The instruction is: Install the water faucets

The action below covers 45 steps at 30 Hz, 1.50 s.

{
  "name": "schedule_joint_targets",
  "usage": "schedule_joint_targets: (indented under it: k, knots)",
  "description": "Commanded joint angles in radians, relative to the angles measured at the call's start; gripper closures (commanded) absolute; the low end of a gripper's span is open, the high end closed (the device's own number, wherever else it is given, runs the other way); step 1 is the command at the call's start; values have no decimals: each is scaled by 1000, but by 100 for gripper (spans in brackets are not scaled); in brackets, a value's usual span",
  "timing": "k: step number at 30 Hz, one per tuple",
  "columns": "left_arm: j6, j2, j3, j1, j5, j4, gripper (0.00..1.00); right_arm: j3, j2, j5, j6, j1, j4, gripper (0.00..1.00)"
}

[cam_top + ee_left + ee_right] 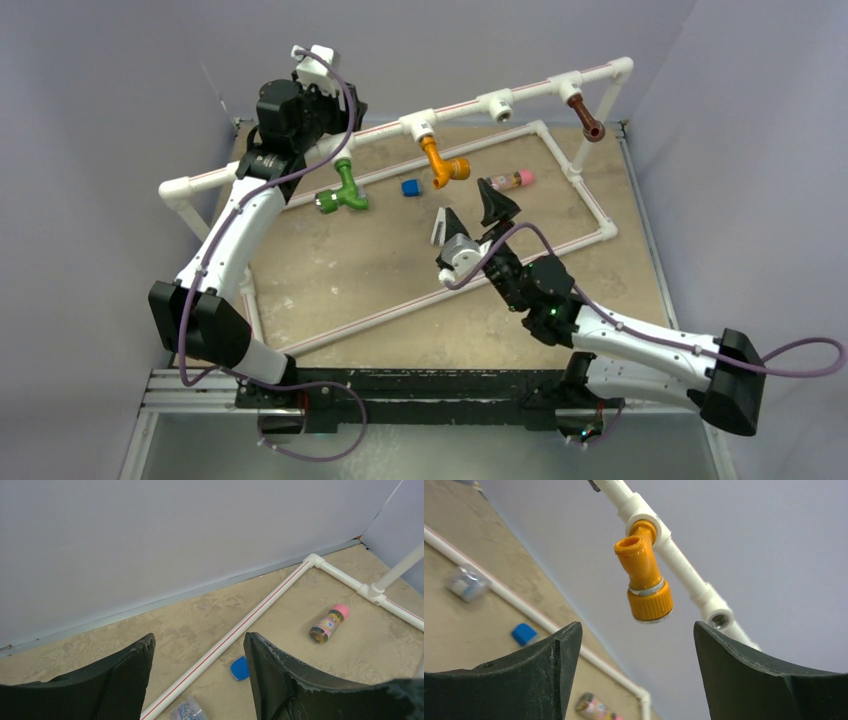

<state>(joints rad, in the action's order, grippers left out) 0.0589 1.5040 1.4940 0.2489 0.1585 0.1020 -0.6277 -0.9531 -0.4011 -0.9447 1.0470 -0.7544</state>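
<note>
Your right gripper (636, 626) is spread apart and empty, and the orange faucet (644, 580) hangs from the white pipe (684, 566) at upper centre of its view. Your left gripper (199, 636) is apart too, over the surface (200, 610). In the top view the green faucet (343, 190) hangs left of centre and the dark brown faucet (585, 118) at upper right.

Bare bench (380, 270) is left open inside the floor pipe frame (400, 311); passage toward the raised pipe rail (460, 109) is narrowed by the green faucet (345, 190), blue block (410, 187), orange faucet (443, 163) and pink cylinder (512, 180)
</note>
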Motion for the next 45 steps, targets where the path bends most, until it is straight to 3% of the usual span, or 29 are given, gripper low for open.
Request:
schedule_joint_targets:
  k: [1,10,15,19,23,27,29,30,35,45]
  knots:
    - [-14,74,-67,21,20,154,35,-13,-69,-12,-324,1,-245,16]
    - [-17,74,-67,21,16,153,35,-132,-265,-53,-452,8,-396,16]
    - [-18,74,-69,21,14,154,35,-199,-334,-51,-446,-1,-403,19]
    - [-17,74,-67,21,15,155,35,-228,-359,-18,-396,-23,-384,26]
    - [-18,73,-67,21,15,155,35,-266,-391,-29,-335,-33,-349,46]
    - [-19,71,-67,21,13,154,35,-271,-410,-66,-277,-40,-355,74]
    - [-19,71,-67,21,15,155,35,-263,-414,-86,-222,-43,-355,93]
    - [-18,72,-66,21,15,155,35,-260,-416,-95,-179,-44,-357,100]
    - [-16,71,-66,21,18,155,35,-240,-446,-162,53,-42,-436,100]
    - [-15,73,-64,21,19,156,35,-254,-423,-180,1081,-42,-405,100]
